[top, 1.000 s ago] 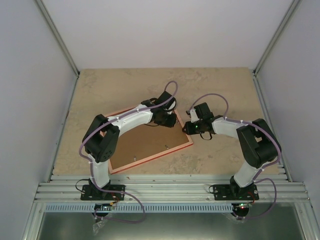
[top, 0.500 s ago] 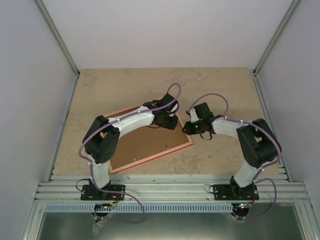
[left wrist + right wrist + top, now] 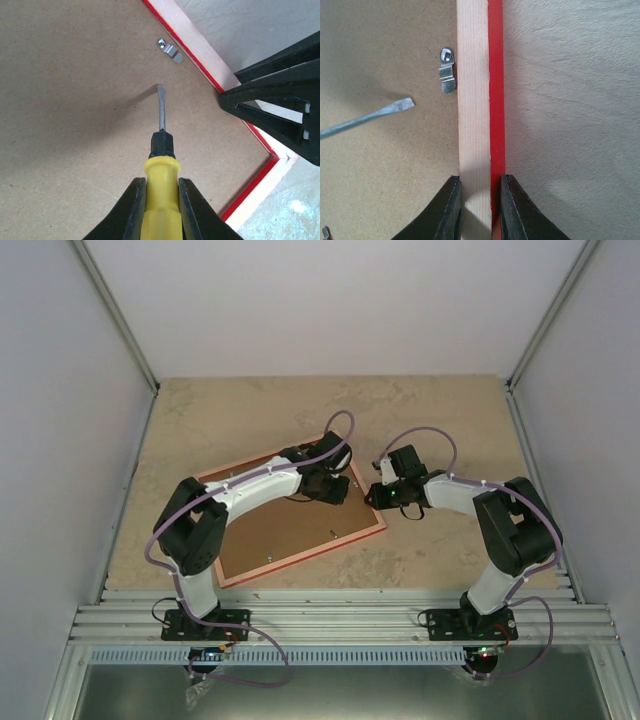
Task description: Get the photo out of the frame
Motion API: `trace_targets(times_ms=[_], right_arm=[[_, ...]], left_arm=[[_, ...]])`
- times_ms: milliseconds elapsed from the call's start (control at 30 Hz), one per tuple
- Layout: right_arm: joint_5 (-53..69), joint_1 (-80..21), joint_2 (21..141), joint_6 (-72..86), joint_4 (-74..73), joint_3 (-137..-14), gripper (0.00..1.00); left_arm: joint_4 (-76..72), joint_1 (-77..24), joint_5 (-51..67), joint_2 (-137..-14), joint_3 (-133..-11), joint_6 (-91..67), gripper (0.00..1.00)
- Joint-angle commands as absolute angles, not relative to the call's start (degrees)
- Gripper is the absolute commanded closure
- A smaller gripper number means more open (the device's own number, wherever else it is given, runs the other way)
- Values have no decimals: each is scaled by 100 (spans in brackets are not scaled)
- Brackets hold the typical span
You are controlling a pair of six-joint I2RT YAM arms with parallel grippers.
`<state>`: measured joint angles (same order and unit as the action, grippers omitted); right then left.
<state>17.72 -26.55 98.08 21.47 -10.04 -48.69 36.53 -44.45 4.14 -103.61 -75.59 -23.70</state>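
Observation:
The frame (image 3: 290,540) lies face down on the table, brown backing board up, with a pale wooden rim (image 3: 472,100) and a red outer edge. The photo is hidden under the board. My left gripper (image 3: 161,187) is shut on a yellow-handled screwdriver (image 3: 161,205). Its flat tip (image 3: 160,89) hovers over the board, a little short of a metal clip (image 3: 170,49) by the rim. My right gripper (image 3: 480,182) is shut on the frame's right rim, one finger on the board side and one on the red outer edge. That same clip (image 3: 447,70) lies just ahead of it.
The tan table surface (image 3: 430,420) extends beyond the frame, with grey walls on three sides. Another clip (image 3: 331,533) sits near the frame's near edge. In the left wrist view my right gripper's black fingers (image 3: 280,110) stand close to the screwdriver's right.
The left arm's elbow has swung to the left and its wrist has shifted slightly over the board, still holding the screwdriver. The right arm and the frame have stayed put.

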Motion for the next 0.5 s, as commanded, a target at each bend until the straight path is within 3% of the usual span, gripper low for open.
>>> trace_targets(times_ms=[0,467], right_arm=[[1727,-2606,9800,2288,-1048,-4773,86],[1697,-2593,9791,2310,-1039,-4777,86]], left_arm=[[3612,-4403,508,-10119,-7537,-2462,100],[3441,-4377,683,-10705,-8257,-2376,100]])
